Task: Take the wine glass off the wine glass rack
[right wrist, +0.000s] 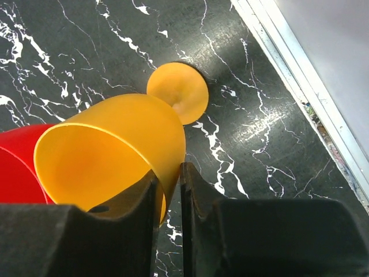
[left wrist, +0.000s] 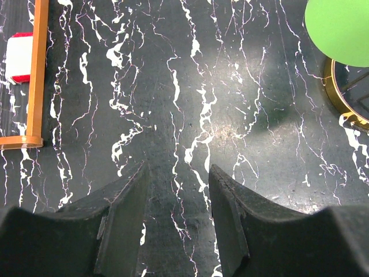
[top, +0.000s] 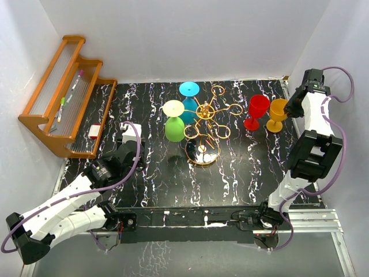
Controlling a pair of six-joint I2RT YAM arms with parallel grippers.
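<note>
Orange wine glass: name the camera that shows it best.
Right wrist: the orange wine glass shows large, bowl and foot clear, rim between the fingers of the right hand. Top external shows it small, beside the red glass. Left wrist misses it.

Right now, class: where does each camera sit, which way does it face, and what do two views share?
Top external: above and behind the arms, looking down at table and rack; left arm, right arm show.
Left wrist: wrist-mounted, looks down at table; left gripper, open, shows.
Right wrist: wrist-mounted, looks down; right gripper straddles orange glass rim.
Shared: top and right wrist both see the orange glass.
</note>
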